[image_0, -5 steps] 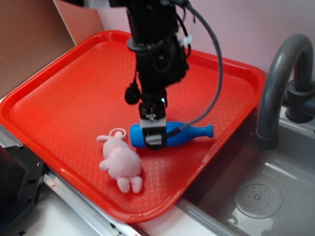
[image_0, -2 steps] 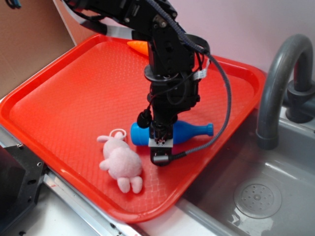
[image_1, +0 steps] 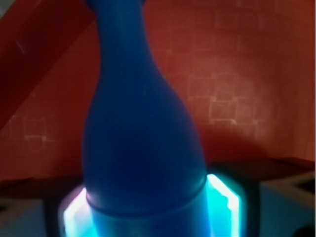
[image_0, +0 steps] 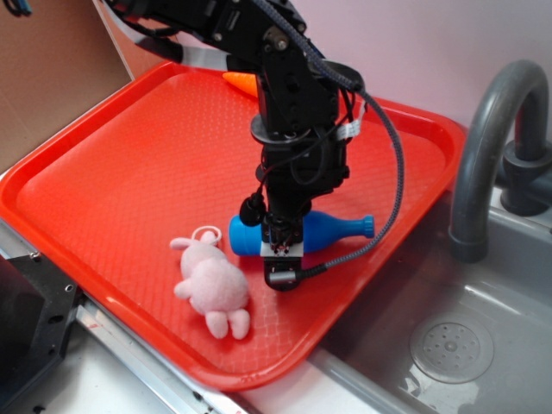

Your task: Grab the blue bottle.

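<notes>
Exterior view.
- Item 1: bright blue smooth plastic toy bottle (image_0: 332, 229), lying on its side on the red textured plastic tray (image_0: 129, 172), toward the tray's 5 o'clock quarter. Long axis runs from 9 o'clock (base) to 3 o'clock (narrow neck and cap).
- Item 2: my black gripper (image_0: 282, 255), pointing straight down over the body of the blue bottle, crossing its long axis near the base end. The bottle lies directly beneath and between my jaws, not off to any side. One finger (image_0: 282, 274) shows on the near side at 6 o'clock; the far one is hidden behind the bottle.
- Item 3: pink plush bunny (image_0: 211, 285), at 8 o'clock from my gripper, near but apart from the bottle.
- Item 4: orange carrot-shaped toy (image_0: 241, 82), far edge of the tray at 12 o'clock, well apart.
- Item 5: grey sink basin (image_0: 448, 336) and curved grey faucet (image_0: 483, 147), off the tray at 3 to 4 o'clock.

Wrist view.
- Bottle (image_1: 143, 143) fills the frame, neck at 12 o'clock, body between my pads (image_1: 224, 197) (both glow cyan at 5 and 7 o'clock).
- Jaw state: straddling the body snugly; whether they are actually pressing it I cannot tell.
- Judgement: the lift remains, after a squeeze if they are not yet pressing.
</notes>
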You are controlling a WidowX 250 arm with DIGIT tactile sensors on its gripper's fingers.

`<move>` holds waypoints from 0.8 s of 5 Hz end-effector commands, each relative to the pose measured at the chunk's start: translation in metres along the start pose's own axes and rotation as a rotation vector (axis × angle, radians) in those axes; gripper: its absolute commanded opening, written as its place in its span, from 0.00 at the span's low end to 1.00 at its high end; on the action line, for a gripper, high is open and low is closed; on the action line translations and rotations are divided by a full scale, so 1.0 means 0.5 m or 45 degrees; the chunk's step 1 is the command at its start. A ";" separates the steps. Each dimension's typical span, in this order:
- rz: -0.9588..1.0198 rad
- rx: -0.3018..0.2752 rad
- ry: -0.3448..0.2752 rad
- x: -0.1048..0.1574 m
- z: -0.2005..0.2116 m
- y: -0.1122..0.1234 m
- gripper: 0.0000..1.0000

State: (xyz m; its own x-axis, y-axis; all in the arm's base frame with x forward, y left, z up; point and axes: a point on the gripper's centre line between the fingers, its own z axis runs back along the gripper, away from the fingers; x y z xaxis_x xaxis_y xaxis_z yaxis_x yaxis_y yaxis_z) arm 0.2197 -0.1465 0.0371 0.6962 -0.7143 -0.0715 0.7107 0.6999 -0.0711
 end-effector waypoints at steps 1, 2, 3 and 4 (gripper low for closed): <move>0.239 0.056 -0.222 -0.025 0.150 0.039 0.00; 0.437 0.166 -0.312 -0.068 0.252 0.067 0.00; 0.633 0.119 -0.376 -0.125 0.319 0.109 0.00; 0.884 0.192 -0.400 -0.192 0.377 0.123 0.00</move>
State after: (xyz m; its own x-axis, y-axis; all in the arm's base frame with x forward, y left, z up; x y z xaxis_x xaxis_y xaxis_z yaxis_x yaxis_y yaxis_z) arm 0.2249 -0.0296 0.2132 0.9785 -0.1061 0.1767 0.1037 0.9944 0.0223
